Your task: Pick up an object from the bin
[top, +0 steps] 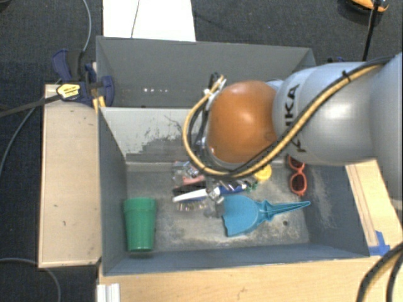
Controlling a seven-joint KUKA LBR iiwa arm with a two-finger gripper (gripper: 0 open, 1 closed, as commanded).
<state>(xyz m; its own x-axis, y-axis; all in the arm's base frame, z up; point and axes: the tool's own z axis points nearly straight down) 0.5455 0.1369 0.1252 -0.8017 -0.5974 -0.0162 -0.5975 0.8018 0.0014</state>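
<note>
My gripper hangs low in the middle of the bin, mostly hidden beneath the arm's orange cover. It is right over a small heap: a white and silver stick-like piece, a pink and dark piece and some clear bits. A blue funnel lies on its side just right of and below the gripper, spout pointing right. Whether anything is held I cannot see.
A green cup lies on its side in the near left corner. Orange-red sunglasses lie by the right wall, and a yellow piece peeks out beside the cover. The arm spans the bin's right half.
</note>
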